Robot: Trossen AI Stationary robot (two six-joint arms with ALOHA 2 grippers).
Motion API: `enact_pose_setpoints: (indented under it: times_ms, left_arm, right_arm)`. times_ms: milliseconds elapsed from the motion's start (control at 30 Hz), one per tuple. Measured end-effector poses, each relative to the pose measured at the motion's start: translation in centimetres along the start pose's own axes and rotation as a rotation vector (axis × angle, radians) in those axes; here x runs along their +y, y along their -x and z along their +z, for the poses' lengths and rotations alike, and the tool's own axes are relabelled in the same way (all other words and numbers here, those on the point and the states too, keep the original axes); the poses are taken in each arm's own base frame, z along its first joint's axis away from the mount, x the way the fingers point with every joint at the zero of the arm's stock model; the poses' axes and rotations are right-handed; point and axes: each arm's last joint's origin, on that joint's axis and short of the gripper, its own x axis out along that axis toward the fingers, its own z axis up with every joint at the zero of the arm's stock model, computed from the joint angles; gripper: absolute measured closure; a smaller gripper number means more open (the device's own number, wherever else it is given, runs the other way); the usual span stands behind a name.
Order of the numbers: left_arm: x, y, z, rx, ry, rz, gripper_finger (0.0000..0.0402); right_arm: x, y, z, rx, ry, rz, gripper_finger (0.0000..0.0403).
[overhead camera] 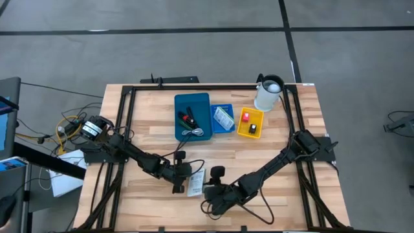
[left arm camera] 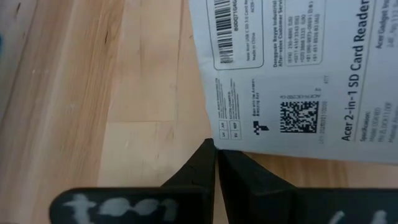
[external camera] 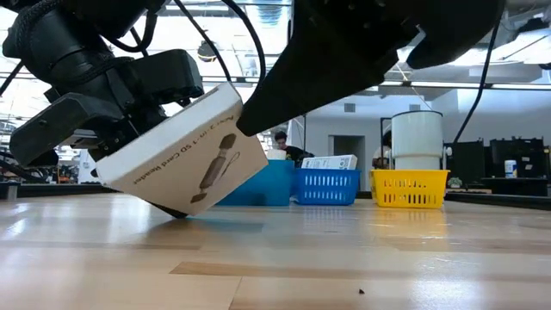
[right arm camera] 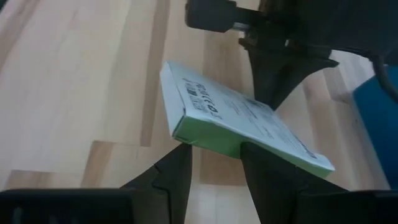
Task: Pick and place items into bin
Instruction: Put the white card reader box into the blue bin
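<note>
Bench [overhead camera: 274, 177], front middle: white box [overhead camera: 196, 182] is tilting, one edge down on the wood, between both hands. Right hand [right arm camera: 214, 163] is part open at the box's near edge. Left hand [left arm camera: 216, 163], fingers together, is sitting at the box's edge. Blue bin [overhead camera: 193, 116], small blue basket [overhead camera: 223, 119], yellow basket [overhead camera: 250, 123] and white jug [overhead camera: 268, 94] are standing at the back.

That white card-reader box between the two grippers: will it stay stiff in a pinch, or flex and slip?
The box probably stays stiff: its edges look straight though it sits tilted, one corner on the table. It looks thin and likely light. Its faces look smooth, so it may pivot or slip in the right gripper, which is part open at one edge. The shut left gripper touches another edge.
</note>
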Motion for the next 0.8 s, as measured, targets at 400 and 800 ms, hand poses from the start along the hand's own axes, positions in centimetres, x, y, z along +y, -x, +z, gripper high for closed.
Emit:
enact_pose_setpoints:
  times_ms: [400,800]
  left_arm:
    - [0.01,0.00,-0.04,0.004,0.014,0.001,0.0402]
    - [0.01,0.00,-0.04,0.004,0.014,0.001,0.0402]
  right_arm:
    - [-0.22,-0.10,0.01,-0.002,0.012,-0.031,0.0264]
    - [-0.25,-0.15,0.08,-0.010,0.009,-0.042,0.0264]
